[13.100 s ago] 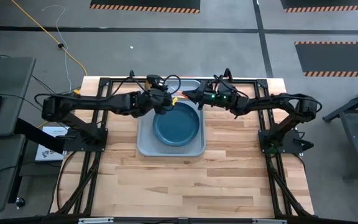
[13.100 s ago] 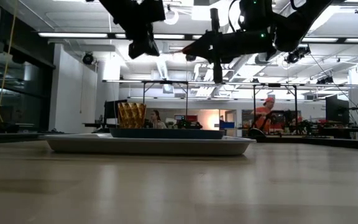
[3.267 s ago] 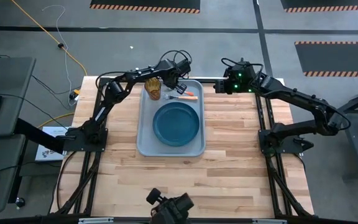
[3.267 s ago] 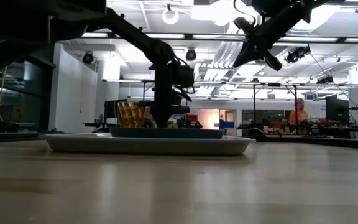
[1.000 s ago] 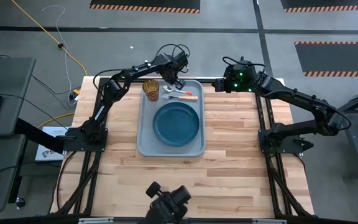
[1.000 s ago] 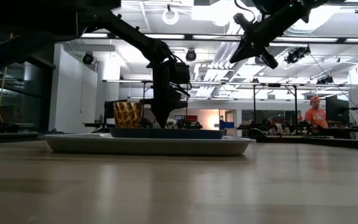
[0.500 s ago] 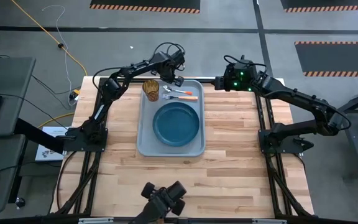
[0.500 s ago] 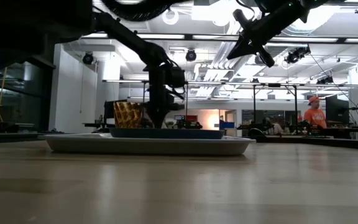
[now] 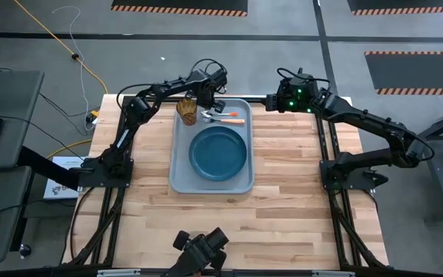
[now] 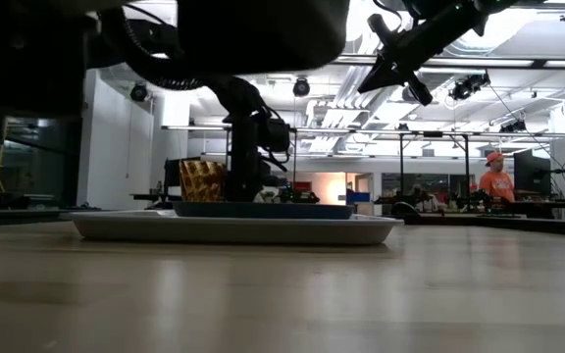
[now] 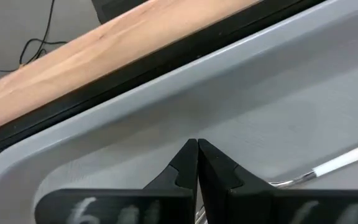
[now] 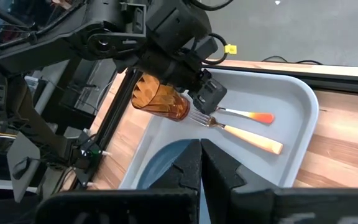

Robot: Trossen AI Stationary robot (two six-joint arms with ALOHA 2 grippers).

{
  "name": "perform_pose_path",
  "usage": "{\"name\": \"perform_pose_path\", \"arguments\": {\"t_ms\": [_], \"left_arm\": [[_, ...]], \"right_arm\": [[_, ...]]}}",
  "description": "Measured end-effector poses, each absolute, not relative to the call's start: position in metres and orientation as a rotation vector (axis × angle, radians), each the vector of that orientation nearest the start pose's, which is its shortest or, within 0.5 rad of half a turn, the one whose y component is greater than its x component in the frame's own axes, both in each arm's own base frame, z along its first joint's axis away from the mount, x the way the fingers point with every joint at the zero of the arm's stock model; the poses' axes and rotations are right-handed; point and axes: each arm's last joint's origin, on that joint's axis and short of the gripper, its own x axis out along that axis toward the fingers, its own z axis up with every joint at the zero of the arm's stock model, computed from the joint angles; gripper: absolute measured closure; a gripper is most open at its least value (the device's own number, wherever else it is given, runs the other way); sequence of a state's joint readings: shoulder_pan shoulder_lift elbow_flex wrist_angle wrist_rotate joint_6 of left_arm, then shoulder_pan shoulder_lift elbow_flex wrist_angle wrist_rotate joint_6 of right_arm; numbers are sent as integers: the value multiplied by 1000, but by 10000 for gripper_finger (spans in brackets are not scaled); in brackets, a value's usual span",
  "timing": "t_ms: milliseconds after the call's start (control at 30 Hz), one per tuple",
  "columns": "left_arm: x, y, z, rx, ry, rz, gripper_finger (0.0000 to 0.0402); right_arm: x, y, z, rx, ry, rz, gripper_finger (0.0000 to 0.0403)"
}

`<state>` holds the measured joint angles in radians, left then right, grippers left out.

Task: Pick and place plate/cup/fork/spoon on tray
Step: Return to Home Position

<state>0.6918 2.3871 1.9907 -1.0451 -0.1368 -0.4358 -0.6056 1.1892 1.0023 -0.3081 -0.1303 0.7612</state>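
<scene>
Left gripper [image 11: 197,147] closed, empty, above tray [image 11: 261,93]

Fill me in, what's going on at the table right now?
The plate, cup, fork and spoon all sit on the tray. The left tool hangs shut and empty over the tray's far end, beside the cup. The right tool is also shut, raised beyond the tray's far right corner.

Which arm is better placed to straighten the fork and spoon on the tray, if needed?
Left, probably. The left gripper hangs shut over the tray, close beside the cup, fork and spoon. The right gripper, also shut, is raised off to the side of the tray, farther away.
</scene>
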Motion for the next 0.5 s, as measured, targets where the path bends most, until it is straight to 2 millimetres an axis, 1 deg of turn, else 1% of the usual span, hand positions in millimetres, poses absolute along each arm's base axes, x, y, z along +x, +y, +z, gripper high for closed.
{"name": "perform_pose_path", "arguments": {"t_ms": [167,267,333,400,500], "left_arm": [[365,307,156,-719,1252,972,401],[366,308,167,-676,1237,943,401],[369,307,181,-639,1187,933,401],[370,307,200,-602,1119,916,401],[368,301,240,-541,1006,839,401]], "right_arm": [[215,-144,317,910,262,-625,403],[215,-144,317,909,263,-624,403],[215,-144,317,907,264,-625,403],[214,-145,317,898,266,-625,403],[214,-146,317,880,270,-624,403]]}}
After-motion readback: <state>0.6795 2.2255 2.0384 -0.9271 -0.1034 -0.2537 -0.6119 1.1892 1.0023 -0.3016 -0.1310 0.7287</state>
